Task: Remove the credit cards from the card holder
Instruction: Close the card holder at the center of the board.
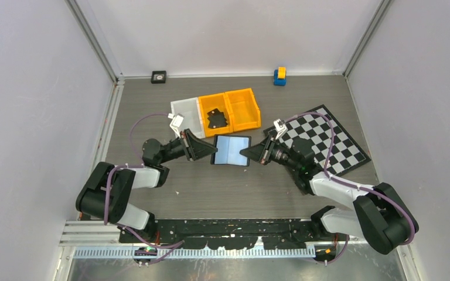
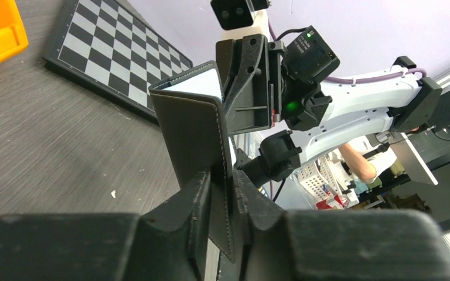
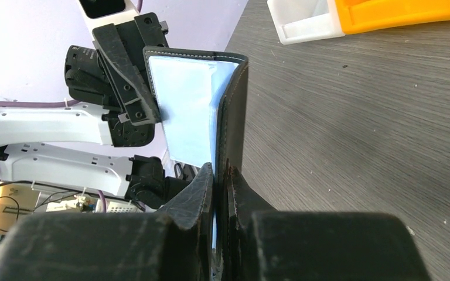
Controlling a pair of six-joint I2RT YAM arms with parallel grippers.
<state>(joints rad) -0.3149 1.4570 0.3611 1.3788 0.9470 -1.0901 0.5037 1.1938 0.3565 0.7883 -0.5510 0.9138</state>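
Note:
The card holder (image 1: pixel 231 150) is spread open, pale blue inner panels up, held above the table between both grippers. My left gripper (image 1: pixel 211 151) is shut on its left edge, and the black stitched flap (image 2: pixel 190 129) is pinched between the fingers (image 2: pixel 221 175). My right gripper (image 1: pixel 247 153) is shut on its right edge. In the right wrist view the holder (image 3: pixel 234 111) stands between the jaws (image 3: pixel 220 170), blue lining facing the left arm. A dark pile of flat overlapping credit cards (image 1: pixel 217 120) lies in the left orange bin. No card shows in the holder.
Two orange bins (image 1: pixel 243 108) and a white bin (image 1: pixel 187 114) stand just behind the holder. A chessboard (image 1: pixel 322 140) lies to the right, under the right arm. A blue-and-yellow block (image 1: pixel 279 76) and a small black square block (image 1: pixel 159 76) sit by the back wall.

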